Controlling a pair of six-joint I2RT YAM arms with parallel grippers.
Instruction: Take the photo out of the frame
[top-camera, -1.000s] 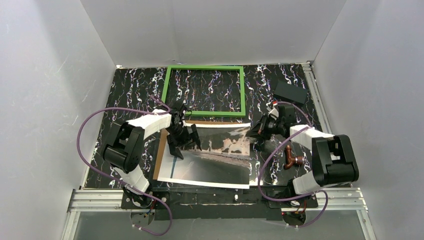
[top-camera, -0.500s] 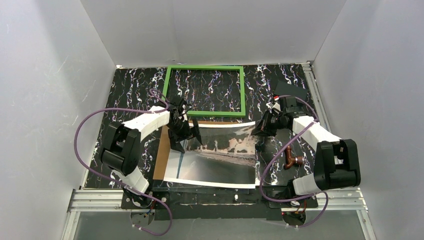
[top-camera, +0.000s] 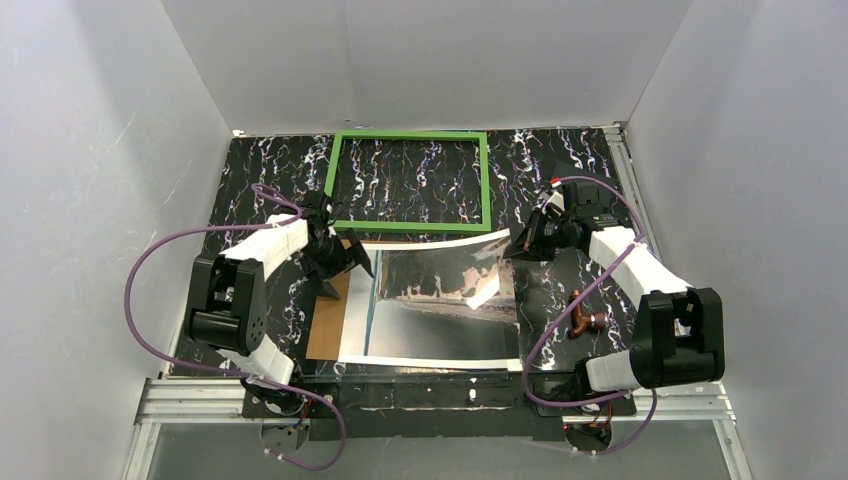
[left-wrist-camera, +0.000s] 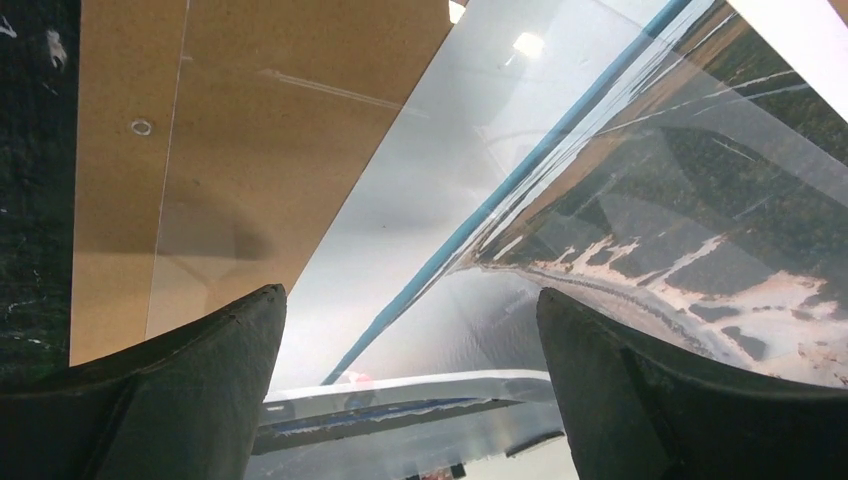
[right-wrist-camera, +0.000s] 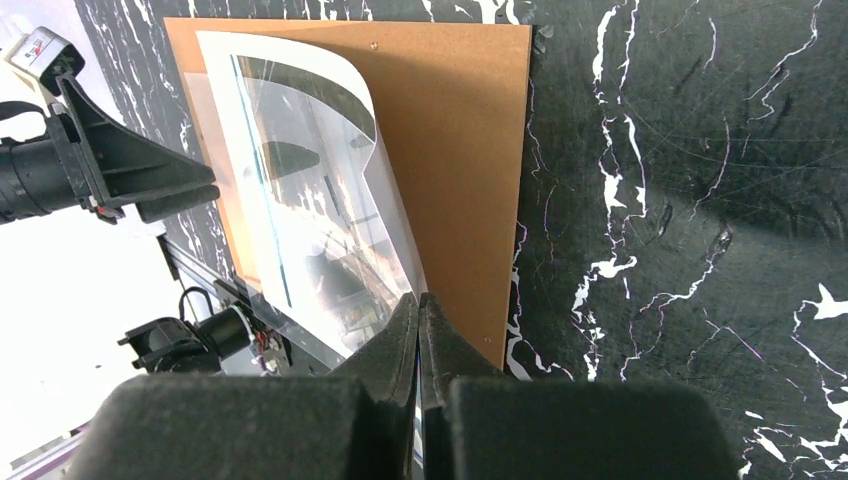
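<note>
The photo (top-camera: 430, 320) lies curved over the brown backing panel (top-camera: 325, 320), its blue stripe at the left and its far right corner lifted. My right gripper (top-camera: 512, 250) is shut on that corner; in the right wrist view the jaws (right-wrist-camera: 418, 298) pinch the edge of the curled photo (right-wrist-camera: 310, 200) above the panel (right-wrist-camera: 460, 150). My left gripper (top-camera: 345, 278) is open and empty over the panel's far left part; in its wrist view (left-wrist-camera: 410, 310) the photo (left-wrist-camera: 650, 220) and the panel (left-wrist-camera: 250, 120) lie below it. The green frame (top-camera: 410, 227) lies empty at the back.
A copper pipe elbow (top-camera: 585, 320) lies on the marbled black mat near the right arm. A flat black plate (top-camera: 580, 183) lies at the back right. White walls close in three sides. Purple cables loop beside both arms.
My right gripper has moved right and back, dragging the photo to the right and baring more of the brown panel. My left gripper has moved left and back, off the photo.
</note>
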